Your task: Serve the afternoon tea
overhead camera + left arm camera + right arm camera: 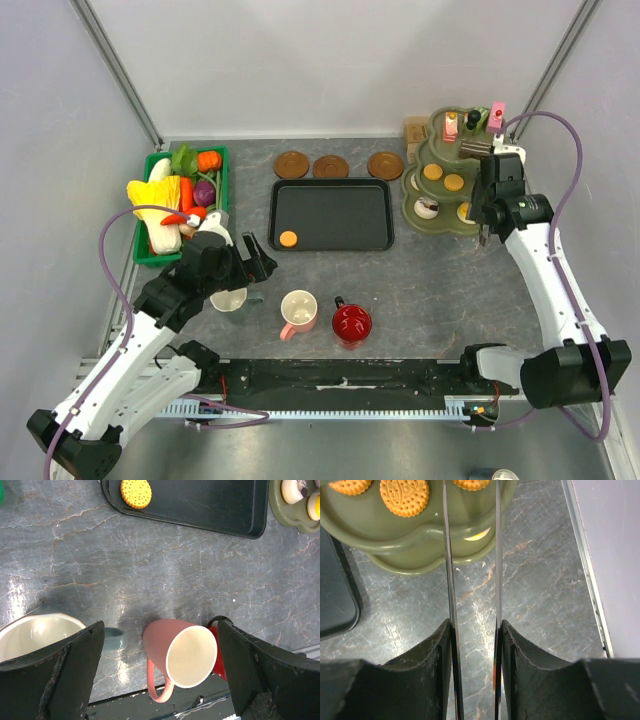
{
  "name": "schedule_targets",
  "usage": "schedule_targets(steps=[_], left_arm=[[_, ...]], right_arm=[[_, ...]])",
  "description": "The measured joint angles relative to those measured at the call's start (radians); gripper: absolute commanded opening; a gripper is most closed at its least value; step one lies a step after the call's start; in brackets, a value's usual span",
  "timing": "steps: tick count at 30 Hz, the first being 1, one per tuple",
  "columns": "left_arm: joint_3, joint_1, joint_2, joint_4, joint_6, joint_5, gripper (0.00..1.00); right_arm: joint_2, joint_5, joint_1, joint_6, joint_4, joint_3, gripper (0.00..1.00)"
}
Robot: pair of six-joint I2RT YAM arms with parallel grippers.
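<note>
Three mugs stand near the front: a whitish mug with a teal handle, a pink mug and a red mug. My left gripper is open above the table between the tray and the mugs, touching nothing. One orange biscuit lies on the black tray. A green tiered stand carries biscuits and small cakes. My right gripper is shut on metal tongs, whose tips reach over the stand's lower tier.
A green crate of toy vegetables sits at the back left. Three brown coasters lie behind the tray. The enclosure's walls close off the back and both sides.
</note>
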Motion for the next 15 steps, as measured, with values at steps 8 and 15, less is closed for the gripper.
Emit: schedule_targets(steps=[8, 15], left_arm=[[0.000, 0.000, -0.006, 0.000, 0.000, -0.001, 0.99], [0.000, 0.000, -0.005, 0.000, 0.000, -0.006, 0.99]], right_arm=[[0.094, -0.110, -0.084, -0.032, 0.113, 0.001, 0.39], [0.175, -0.180, -0.161, -0.055, 0.203, 0.011, 0.42]])
